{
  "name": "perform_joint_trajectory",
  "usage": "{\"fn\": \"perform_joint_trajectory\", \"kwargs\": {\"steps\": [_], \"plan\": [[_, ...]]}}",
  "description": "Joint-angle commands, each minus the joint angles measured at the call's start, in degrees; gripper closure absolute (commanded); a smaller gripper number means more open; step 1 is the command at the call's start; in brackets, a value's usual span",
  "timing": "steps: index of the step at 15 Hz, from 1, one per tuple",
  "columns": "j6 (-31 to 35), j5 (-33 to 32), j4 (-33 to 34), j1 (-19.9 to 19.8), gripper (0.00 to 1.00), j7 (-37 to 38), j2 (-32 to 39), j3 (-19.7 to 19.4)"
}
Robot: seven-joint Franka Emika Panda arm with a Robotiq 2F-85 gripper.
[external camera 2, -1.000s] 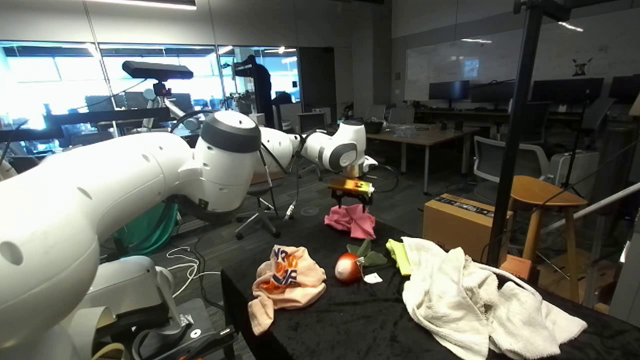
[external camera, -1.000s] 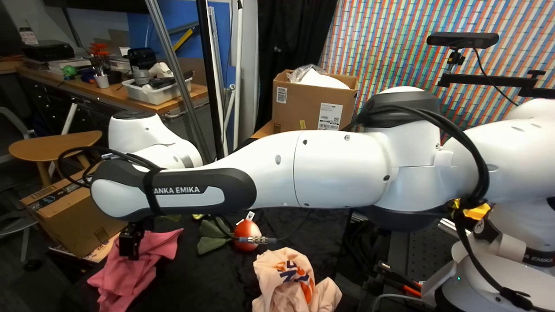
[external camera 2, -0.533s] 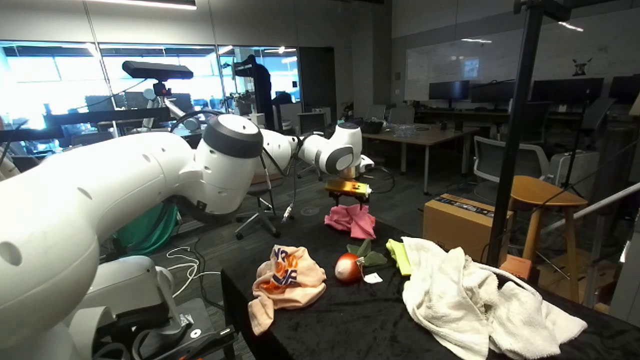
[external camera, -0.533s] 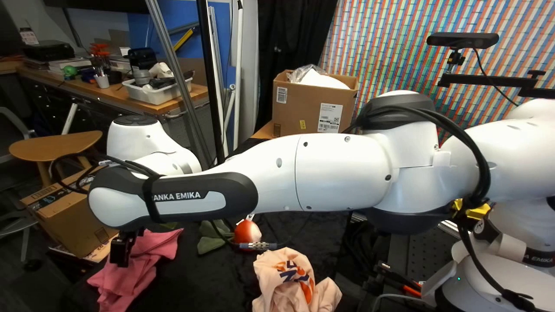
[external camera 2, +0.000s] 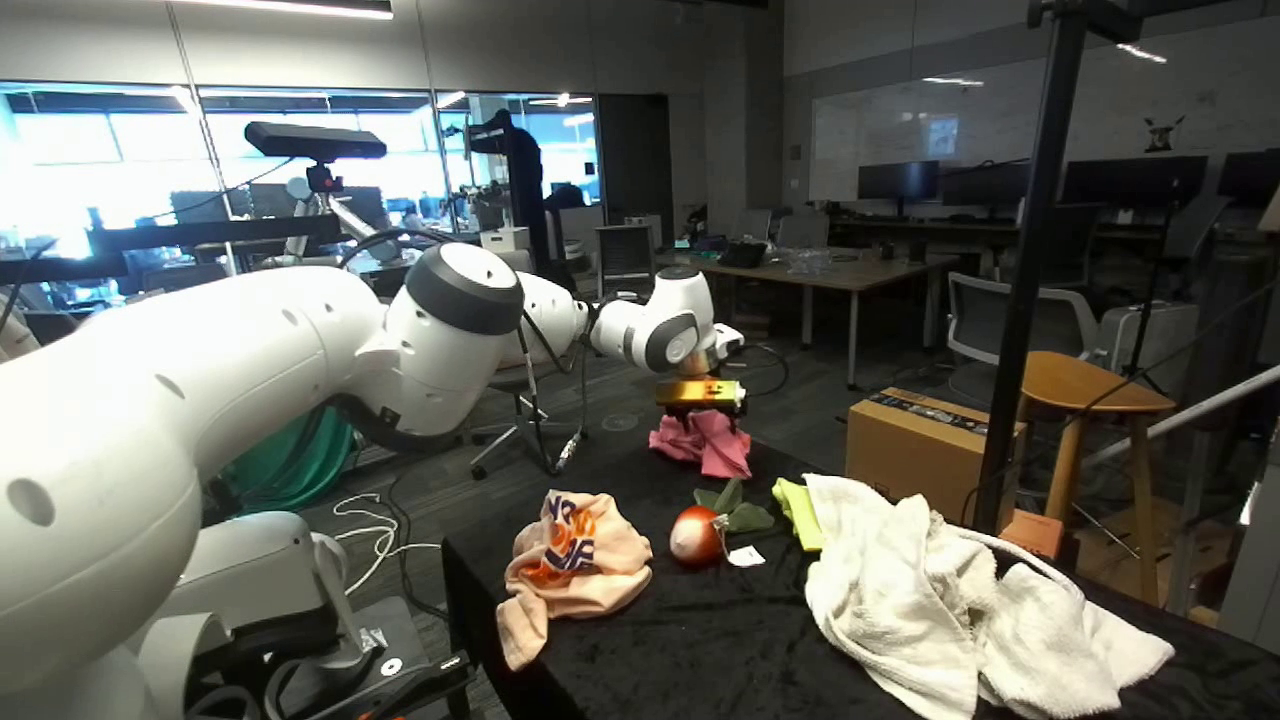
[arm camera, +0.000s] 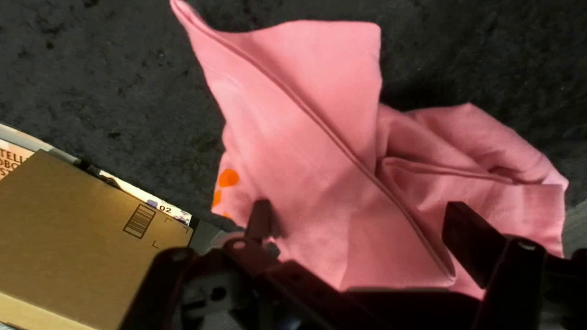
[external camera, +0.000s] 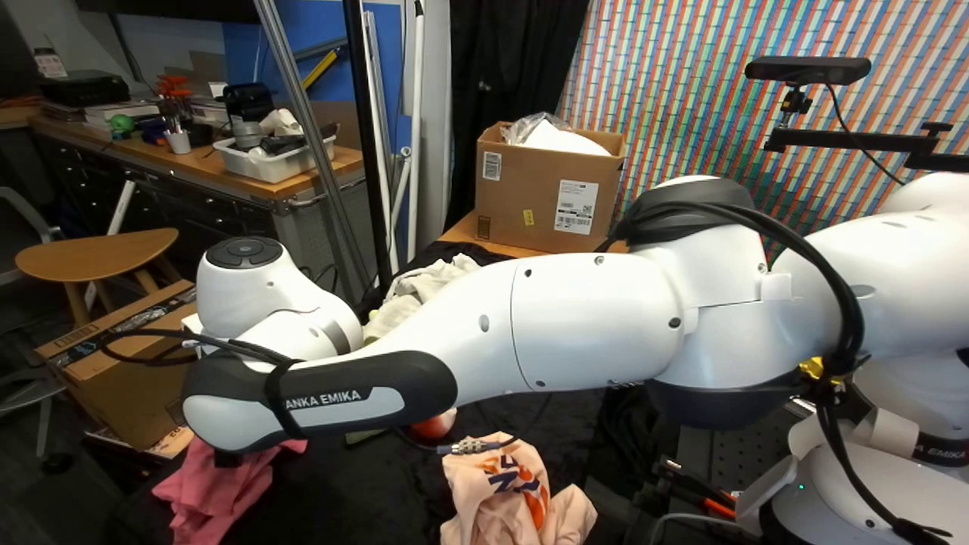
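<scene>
The claw (arm camera: 358,206) stands over the pink cloth (arm camera: 293,137) with its fingers (arm camera: 465,238) spread wide and gripping nothing; I cannot tell whether they touch the fabric. In an exterior view, the pink cloth lies at the 12 o'clock end of the table (external camera 2: 720,640), with the peach cloth (external camera 2: 578,565) at 7 o'clock from it. Caution: in the wrist view, a fold runs from 11 to 4 o'clock, passing between the fingers. Closing on that layer alone could let the loose folds at 3 o'clock slip free. Excess descent could press the fingertips against the table. Because the pink cloth sits near the table's end, a drag toward 12 o'clock could carry it over. The cable (external camera: 471,448), hanging below the arm (external camera: 598,318), could snag the peach cloth if lowered.
</scene>
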Motion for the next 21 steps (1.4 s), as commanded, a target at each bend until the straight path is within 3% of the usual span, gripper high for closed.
{"fn": "perform_joint_trajectory", "kwargs": {"steps": [1,9,12,15,21], "plan": [[-0.9,-2.3,1.0,-1.0,0.34,0.7,0.0,0.3],[-0.6,-1.5,1.3,-2.2,0.95,1.3,0.0,-0.1],[-0.7,-1.3,0.7,-2.2,0.98,1.4,0.6,-0.1],[-0.1,-0.5,-2.1,-1.3,0.95,1.1,2.8,-0.2],[4.8,2.2,-17.7,3.9,0.96,-0.7,12.1,-1.3]]}}
